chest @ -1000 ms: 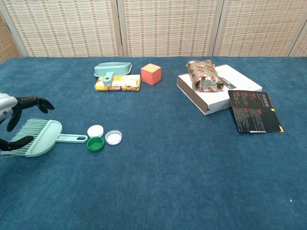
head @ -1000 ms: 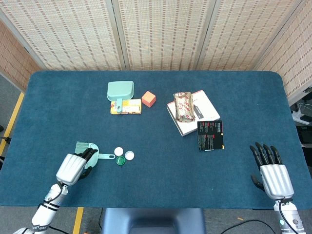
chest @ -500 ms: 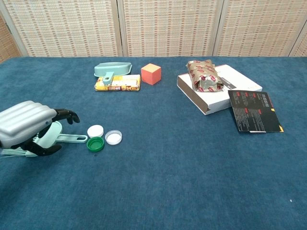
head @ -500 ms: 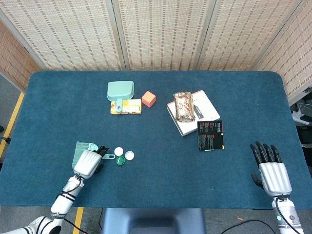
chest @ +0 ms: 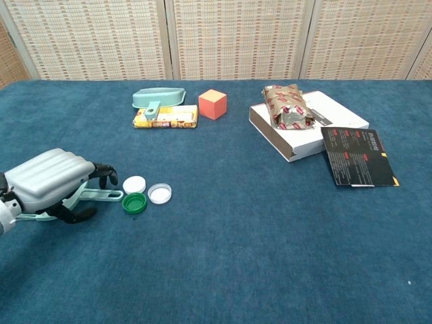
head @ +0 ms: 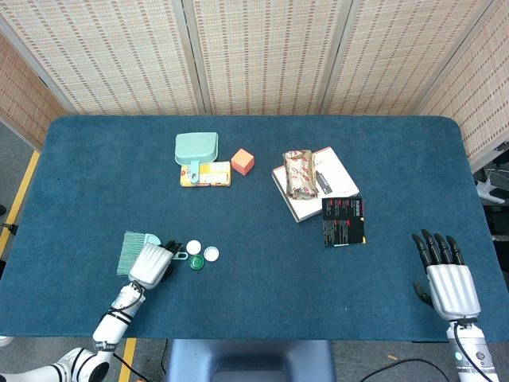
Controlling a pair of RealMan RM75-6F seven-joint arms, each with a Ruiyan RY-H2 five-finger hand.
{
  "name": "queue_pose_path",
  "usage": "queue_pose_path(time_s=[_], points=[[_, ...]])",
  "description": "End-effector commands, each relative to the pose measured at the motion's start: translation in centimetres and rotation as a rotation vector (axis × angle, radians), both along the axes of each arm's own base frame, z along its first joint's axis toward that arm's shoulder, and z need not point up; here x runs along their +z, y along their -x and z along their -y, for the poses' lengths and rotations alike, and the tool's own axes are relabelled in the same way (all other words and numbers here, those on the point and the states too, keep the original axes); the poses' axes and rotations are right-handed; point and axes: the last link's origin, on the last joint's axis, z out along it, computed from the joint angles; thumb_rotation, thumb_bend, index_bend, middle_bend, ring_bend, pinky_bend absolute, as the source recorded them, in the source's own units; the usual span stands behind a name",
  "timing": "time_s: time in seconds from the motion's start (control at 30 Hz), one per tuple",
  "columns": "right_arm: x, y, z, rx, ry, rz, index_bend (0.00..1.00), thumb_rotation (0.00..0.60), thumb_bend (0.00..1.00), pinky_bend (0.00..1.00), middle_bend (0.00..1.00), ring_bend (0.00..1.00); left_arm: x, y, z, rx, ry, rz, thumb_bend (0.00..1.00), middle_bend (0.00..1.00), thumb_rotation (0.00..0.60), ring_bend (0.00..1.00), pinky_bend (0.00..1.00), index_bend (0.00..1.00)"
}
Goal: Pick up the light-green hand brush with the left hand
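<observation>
The light-green hand brush (head: 130, 251) lies flat on the blue table near the front left, bristles pointing left and handle (chest: 102, 196) pointing right. My left hand (head: 151, 264) covers the brush's head from above. In the chest view the left hand (chest: 48, 182) has its fingers curled down on the far side and its thumb on the near side of the handle, not yet closed. My right hand (head: 447, 278) is held open above the table at the front right, far from everything; the chest view does not show it.
Two white caps (chest: 134, 183) (chest: 160, 193) and a green cap (chest: 134, 202) lie just right of the brush handle. Further back are a green dustpan (head: 196, 148) on a yellow packet, an orange cube (head: 242, 161), a white box (head: 334, 171) with a wrapped parcel, and a black leaflet (head: 343, 220).
My left hand has moved right from beside the bristles to over the brush's head, and its fingers now stand either side of the handle, still open. The brush has stayed in place. The right hand barely shifted.
</observation>
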Motion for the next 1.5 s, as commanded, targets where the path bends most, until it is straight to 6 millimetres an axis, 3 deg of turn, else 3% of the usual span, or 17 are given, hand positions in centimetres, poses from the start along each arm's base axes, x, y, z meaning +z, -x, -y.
queue_pose_path(time_s=[0.03,0.47,0.57,0.7,0.8,0.93,1.07,1.5], points=[[0.0,0.0,0.0,0.000,0.000,0.000,0.00,0.600,0.22,0.00,0.00,0.00,-0.1,0.1,-0.2,0.002,-0.008,-0.005,0.32,0.39,0.600,0.65,0.79,0.33],[0.0,-0.1,-0.1,-0.001,0.004,-0.003,0.00,0.600,0.22,0.00,0.00,0.00,0.0,0.2,-0.8,-0.003,-0.043,-0.027,0.44,0.55,0.600,0.67,0.80,0.45],[0.0,-0.1,-0.1,-0.001,0.002,-0.003,0.00,0.600,0.22,0.00,0.00,0.00,0.3,-0.1,-0.8,-0.019,-0.067,-0.003,0.54,0.63,0.600,0.69,0.82,0.52],[0.0,0.0,-0.1,-0.002,0.000,-0.002,0.00,0.600,0.22,0.00,0.00,0.00,1.3,-1.1,-0.9,-0.061,-0.126,0.126,0.77,0.81,0.600,0.76,0.89,0.68],[0.0,0.0,-0.1,-0.003,-0.001,-0.001,0.00,0.600,0.22,0.00,0.00,0.00,2.5,-1.4,-1.0,-0.085,-0.146,0.287,0.81,0.84,0.600,0.77,0.91,0.70],[-0.1,-0.1,-0.1,-0.005,-0.006,-0.002,0.00,0.600,0.22,0.00,0.00,0.00,4.4,-2.5,-1.3,-0.140,-0.179,0.607,0.84,0.86,0.600,0.77,0.91,0.70],[-0.2,-0.1,-0.2,-0.006,-0.008,-0.003,0.00,0.600,0.22,0.00,0.00,0.00,4.5,-2.7,-1.4,-0.149,-0.147,0.862,0.85,0.87,0.600,0.77,0.91,0.70],[0.0,-0.2,-0.3,-0.003,-0.005,0.003,0.00,0.600,0.22,0.00,0.00,0.00,1.1,-2.0,-1.6,-0.126,-0.047,0.958,0.85,0.87,0.600,0.77,0.91,0.70]])
